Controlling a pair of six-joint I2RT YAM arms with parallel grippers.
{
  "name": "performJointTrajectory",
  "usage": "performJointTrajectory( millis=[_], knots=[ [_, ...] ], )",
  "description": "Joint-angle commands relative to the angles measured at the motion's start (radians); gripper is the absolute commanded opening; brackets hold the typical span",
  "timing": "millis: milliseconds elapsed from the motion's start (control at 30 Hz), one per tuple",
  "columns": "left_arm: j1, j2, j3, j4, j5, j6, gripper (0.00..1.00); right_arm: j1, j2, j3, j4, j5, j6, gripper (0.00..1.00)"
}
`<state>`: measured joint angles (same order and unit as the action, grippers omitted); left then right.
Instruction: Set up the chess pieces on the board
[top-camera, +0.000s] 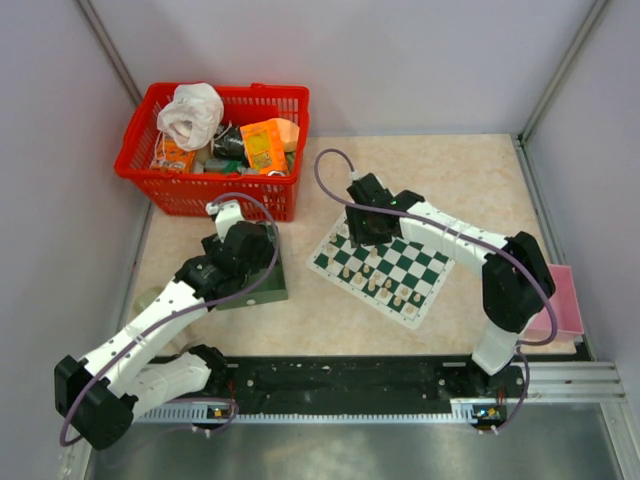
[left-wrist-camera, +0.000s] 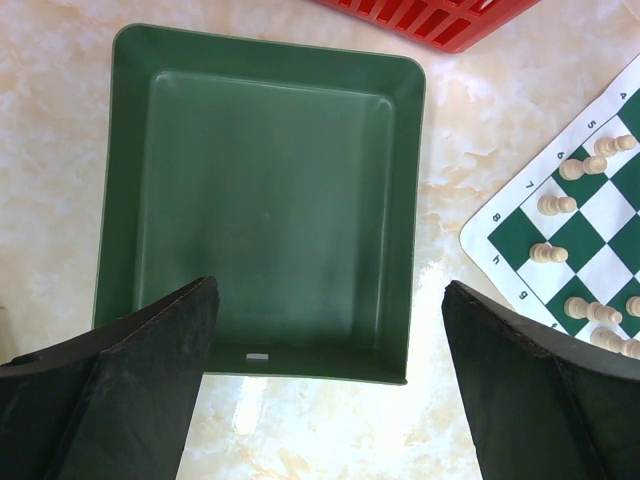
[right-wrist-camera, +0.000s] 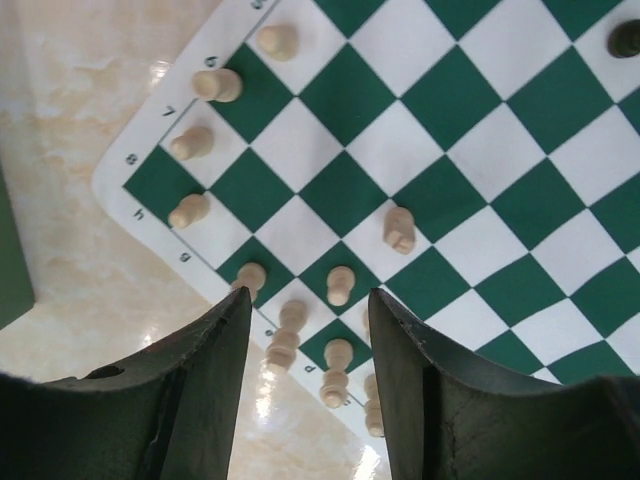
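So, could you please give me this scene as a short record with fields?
left gripper: open, above the green tray
green tray: nothing in it; lies on the table to the left of the board
right gripper: open, low over a corner of the board, holding nothing
cream chess pieces: clustered on the squares near that corner
dark piece: one shows, at the edge of the right wrist view
red basket: behind the tray, full of assorted items
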<state>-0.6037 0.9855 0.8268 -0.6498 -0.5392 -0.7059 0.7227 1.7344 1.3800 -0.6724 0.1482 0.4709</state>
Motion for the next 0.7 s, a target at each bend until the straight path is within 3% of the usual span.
performJointTrajectory(
  millis=[0,267,667],
  knots=[
    [0.002,-0.028,0.003,0.026,-0.011,-0.007,0.99,-0.043,-0.032,-0.024,0.016,0.033,-0.017,0.51],
    [0.004,-0.038,-0.005,0.021,-0.016,-0.007,0.99,-0.071,-0.023,-0.019,0.030,-0.027,-0.029,0.52],
    [0.008,-0.059,-0.009,0.004,-0.038,-0.017,0.99,0.076,0.158,0.157,0.036,-0.065,-0.048,0.51]
  ],
)
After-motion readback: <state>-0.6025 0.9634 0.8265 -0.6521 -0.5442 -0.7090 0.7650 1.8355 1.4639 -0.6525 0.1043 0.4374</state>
